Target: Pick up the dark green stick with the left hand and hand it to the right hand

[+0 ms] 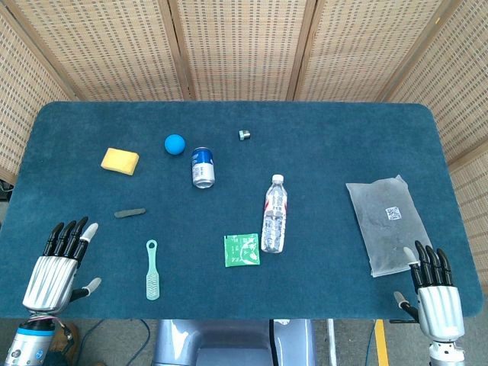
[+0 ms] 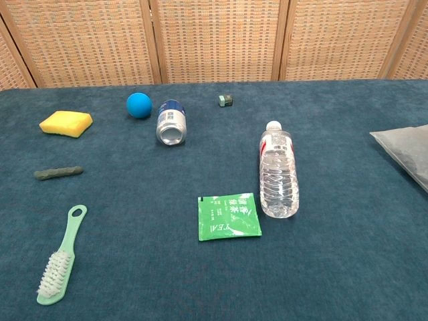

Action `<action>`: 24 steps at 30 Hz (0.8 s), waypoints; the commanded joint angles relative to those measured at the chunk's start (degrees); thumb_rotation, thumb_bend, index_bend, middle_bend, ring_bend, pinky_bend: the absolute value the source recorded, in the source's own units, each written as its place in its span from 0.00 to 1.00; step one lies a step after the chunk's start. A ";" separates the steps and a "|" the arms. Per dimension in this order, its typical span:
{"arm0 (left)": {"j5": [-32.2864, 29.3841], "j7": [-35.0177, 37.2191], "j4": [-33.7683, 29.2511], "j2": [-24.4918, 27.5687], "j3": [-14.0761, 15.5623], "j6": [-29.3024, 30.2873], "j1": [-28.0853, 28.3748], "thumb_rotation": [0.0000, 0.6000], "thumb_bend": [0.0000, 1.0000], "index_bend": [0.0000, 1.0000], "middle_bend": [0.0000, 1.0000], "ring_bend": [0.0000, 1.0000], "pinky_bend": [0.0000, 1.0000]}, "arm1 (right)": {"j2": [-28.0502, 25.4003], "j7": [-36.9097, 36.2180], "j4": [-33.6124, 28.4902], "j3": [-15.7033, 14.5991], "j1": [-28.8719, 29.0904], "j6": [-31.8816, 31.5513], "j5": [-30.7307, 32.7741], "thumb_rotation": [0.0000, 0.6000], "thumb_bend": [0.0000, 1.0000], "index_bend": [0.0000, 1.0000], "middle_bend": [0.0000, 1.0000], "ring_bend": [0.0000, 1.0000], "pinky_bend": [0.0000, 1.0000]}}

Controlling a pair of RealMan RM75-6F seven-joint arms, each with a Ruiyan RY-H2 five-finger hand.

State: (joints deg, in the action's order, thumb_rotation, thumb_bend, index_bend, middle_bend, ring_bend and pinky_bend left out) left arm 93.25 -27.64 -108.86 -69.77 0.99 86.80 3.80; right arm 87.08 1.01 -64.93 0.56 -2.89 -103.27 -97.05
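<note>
Waiting to start: left hand (image 1: 59, 263) & right hand (image 1: 435, 286) both empty, fingers spread. Next, I think, left reaches fwd to dark green stick (image 1: 130, 213), grabs it.

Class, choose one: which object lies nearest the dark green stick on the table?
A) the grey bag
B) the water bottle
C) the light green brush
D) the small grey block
C: the light green brush lies just in front of the dark green stick, while the other three sit far off to its right.

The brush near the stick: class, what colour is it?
Light mint green brush, clearest in the chest view.
</note>
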 commanded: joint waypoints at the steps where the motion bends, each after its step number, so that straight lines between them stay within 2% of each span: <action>1: -0.11 0.02 -0.01 0.03 -0.05 -0.09 0.00 1.00 0.00 0.00 0.00 0.00 0.00 | 0.03 0.03 0.04 0.02 0.00 0.02 0.00 1.00 0.00 0.00 0.00 0.00 0.00; 8: -1.96 2.33 0.94 0.05 -1.00 -2.10 1.14 1.00 0.00 0.00 0.00 0.00 0.00 | 0.11 0.01 0.03 -0.04 0.04 0.32 0.00 1.00 0.00 0.00 0.00 0.00 0.00; 14: -10.41 9.21 8.36 -2.29 -6.79 -9.08 6.37 1.00 0.01 0.01 0.00 0.00 0.00 | 0.07 0.07 0.00 0.14 0.08 0.79 0.42 1.00 0.00 0.00 0.00 0.00 0.00; 16: -15.42 12.14 13.11 -3.92 -9.51 -14.09 9.46 1.00 0.04 0.04 0.00 0.00 0.00 | 0.05 -0.10 -0.11 0.24 0.23 1.29 0.71 1.00 0.00 0.00 0.00 0.00 0.00; 19: -20.48 14.17 20.18 -6.83 -11.89 -19.82 13.12 1.00 0.17 0.19 0.00 0.00 0.00 | 0.10 -0.06 -0.12 0.22 0.43 1.82 0.81 1.00 0.00 0.00 0.00 0.00 0.00; 21: -22.40 15.56 23.70 -8.53 -12.55 -22.56 14.77 1.00 0.23 0.29 0.00 0.00 0.00 | 0.14 0.01 -0.08 0.19 0.52 2.17 0.89 1.00 0.00 0.00 0.00 0.00 0.00; 24: -25.21 16.15 29.16 -11.50 -13.37 -25.87 17.16 1.00 0.29 0.36 0.00 0.00 0.00 | 0.20 0.01 -0.07 0.23 0.69 2.87 1.23 1.00 0.00 0.00 0.00 0.00 0.00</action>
State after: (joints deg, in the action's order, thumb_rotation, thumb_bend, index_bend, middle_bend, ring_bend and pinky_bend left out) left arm 71.69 -13.26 -84.45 -77.97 -10.49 64.79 17.78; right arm 87.26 1.02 -65.00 0.77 -2.26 -100.51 -95.91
